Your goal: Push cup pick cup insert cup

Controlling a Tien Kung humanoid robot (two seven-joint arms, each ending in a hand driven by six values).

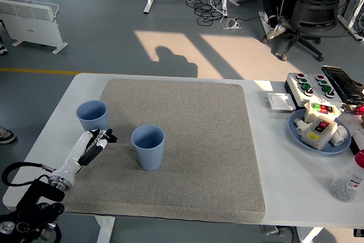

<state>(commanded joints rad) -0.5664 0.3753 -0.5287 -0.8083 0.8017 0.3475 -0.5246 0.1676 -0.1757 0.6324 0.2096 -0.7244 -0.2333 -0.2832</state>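
I am seeing left hand [98,141] hovering, fingers loosely apart, gripping nothing | beside left cup [92,116] | second cup [148,147] standing upright on mat [193,140].

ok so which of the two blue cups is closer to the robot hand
The left cup, at the mat's left edge just beyond the left robot hand; the other cup stands further right.

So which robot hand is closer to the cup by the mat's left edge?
Left. The left hand sits just below that cup, pushing against it. The right hand isn't in view.
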